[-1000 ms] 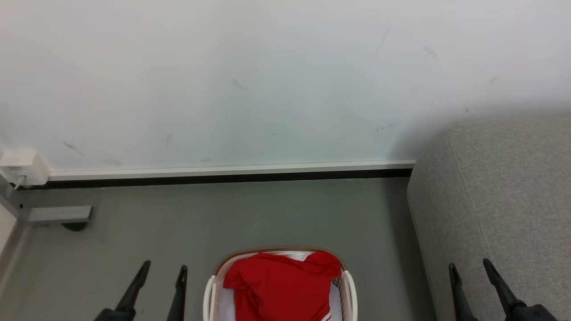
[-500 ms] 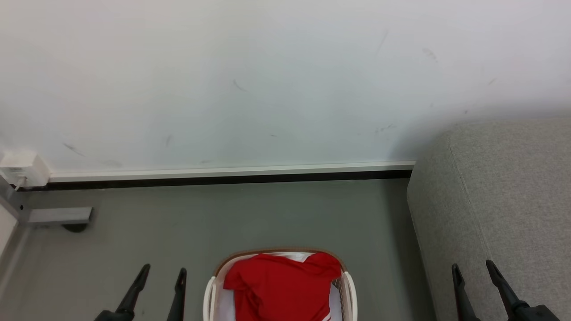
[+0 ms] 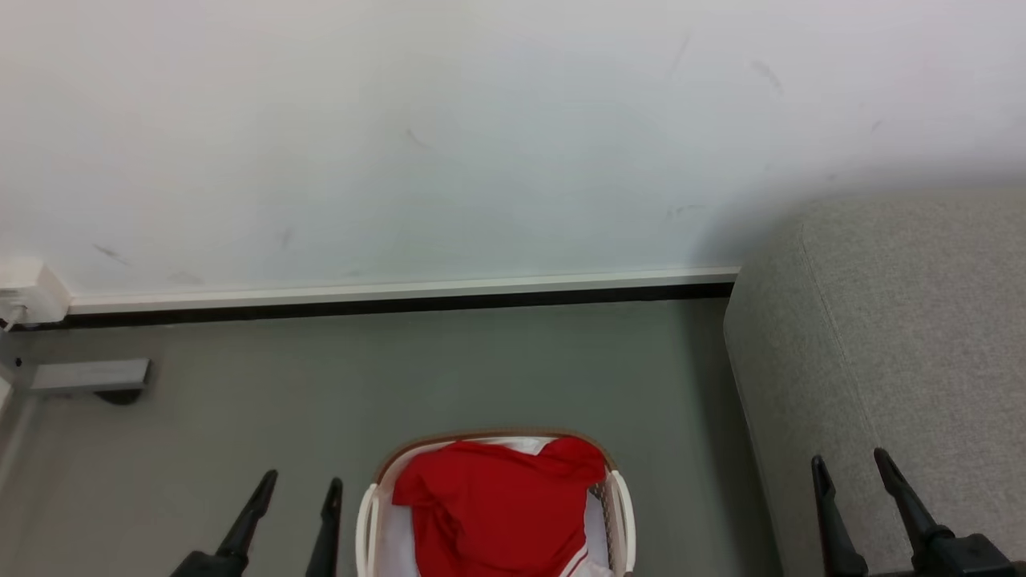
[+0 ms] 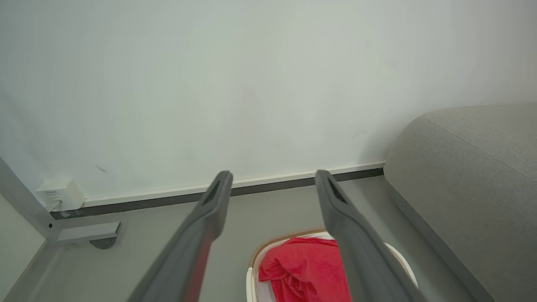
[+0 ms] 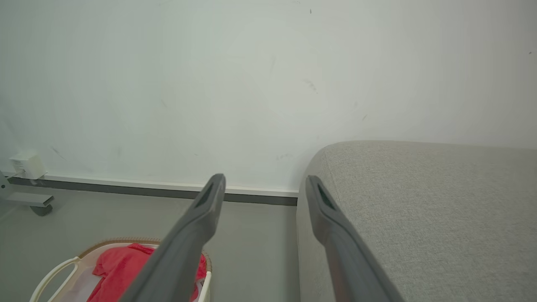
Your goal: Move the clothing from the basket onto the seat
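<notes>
The red clothing (image 3: 497, 505) lies bunched inside the cream basket (image 3: 367, 513) at the bottom centre of the head view, over a pale white lining. The clothing (image 4: 306, 268) and basket (image 4: 402, 262) also show between the left fingers, and the clothing (image 5: 119, 268) shows low in the right wrist view. The grey seat (image 3: 906, 344) rises on the right. My left gripper (image 3: 300, 486) stands open and empty left of the basket. My right gripper (image 3: 850, 458) hangs open and empty over the seat's front corner.
A white wall with a pale skirting board (image 3: 401, 290) runs behind the grey floor. A white wall box (image 3: 28, 292) and a grey metal foot with a castor (image 3: 88, 377) sit at the far left. Bare floor lies between basket and wall.
The whole head picture has shifted up a little and slightly left, so the camera moved. The basket shows a bit more. Both grippers stay open where they were.
</notes>
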